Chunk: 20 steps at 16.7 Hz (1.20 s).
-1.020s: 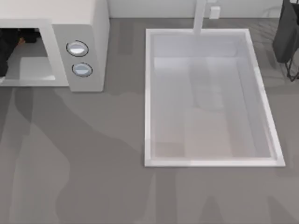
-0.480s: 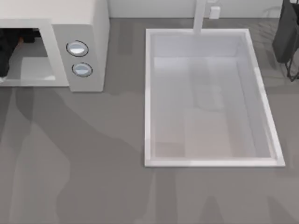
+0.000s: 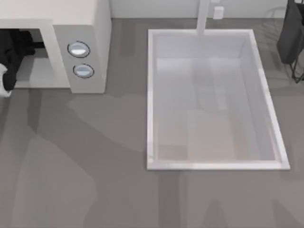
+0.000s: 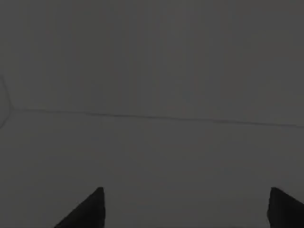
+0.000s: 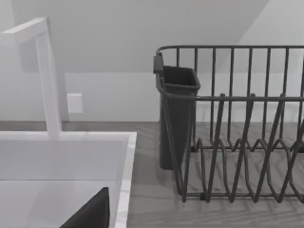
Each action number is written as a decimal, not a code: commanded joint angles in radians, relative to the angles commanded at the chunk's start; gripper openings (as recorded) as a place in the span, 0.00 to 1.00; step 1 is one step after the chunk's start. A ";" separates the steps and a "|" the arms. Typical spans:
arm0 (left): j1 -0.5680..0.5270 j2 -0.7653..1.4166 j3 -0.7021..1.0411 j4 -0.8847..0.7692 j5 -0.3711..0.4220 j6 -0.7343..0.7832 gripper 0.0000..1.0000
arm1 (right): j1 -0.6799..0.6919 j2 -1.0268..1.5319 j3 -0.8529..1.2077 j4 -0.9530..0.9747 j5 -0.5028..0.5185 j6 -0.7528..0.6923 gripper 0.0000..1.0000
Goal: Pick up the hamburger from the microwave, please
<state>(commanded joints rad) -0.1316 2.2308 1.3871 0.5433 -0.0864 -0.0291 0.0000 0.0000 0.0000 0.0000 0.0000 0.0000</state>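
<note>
The microwave (image 3: 78,45) is sitting at about ten o'clock on the grey table (image 3: 95,166), its door opening facing the near edge and its grey control panel with two round knobs (image 3: 79,49) lying just to the right of the cavity. The left arm (image 3: 12,57) is reaching into that cavity at the far left edge of the top view, dark links filling the mouth of the opening, so there is little spare room between the arm and the cavity's walls. From the left wrist, the scene is dim: plain interior walls are meeting along a thin seam, and the two dark fingertips (image 4: 88,211) of the left pincer (image 4: 187,209) are standing well apart, open wide with nothing between them and touching nothing. The hamburger cannot be made out from any camera, so its place cannot be told. The white sink basin (image 3: 213,99) is taking up the centre and three o'clock side of the table, its rim leaving a broad bare strip of table between it and the microwave and another along the six o'clock edge. The right arm (image 3: 292,38) is out of the top view; whether its pincer is open or closed cannot be told. Its wrist camera is looking at the faucet (image 5: 47,76), the sink's corner and a dark wire dish rack (image 5: 237,128) with a utensil cup (image 5: 176,118).
</note>
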 joint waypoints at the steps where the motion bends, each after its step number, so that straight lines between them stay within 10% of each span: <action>1: -0.044 -0.093 -0.077 -0.018 -0.042 -0.016 0.00 | 0.000 0.000 0.000 0.000 0.000 0.000 1.00; 10: -0.394 -0.756 -0.672 -0.164 -0.377 -0.145 0.00 | 0.000 0.000 0.000 0.000 0.000 0.000 1.00; 20: -0.409 -0.747 -0.729 -0.134 -0.412 -0.155 0.00 | 0.000 0.000 0.000 0.000 0.000 0.000 1.00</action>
<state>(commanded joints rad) -0.5411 1.4839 0.6581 0.4092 -0.4982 -0.1840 0.0000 0.0000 0.0000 0.0000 0.0000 0.0000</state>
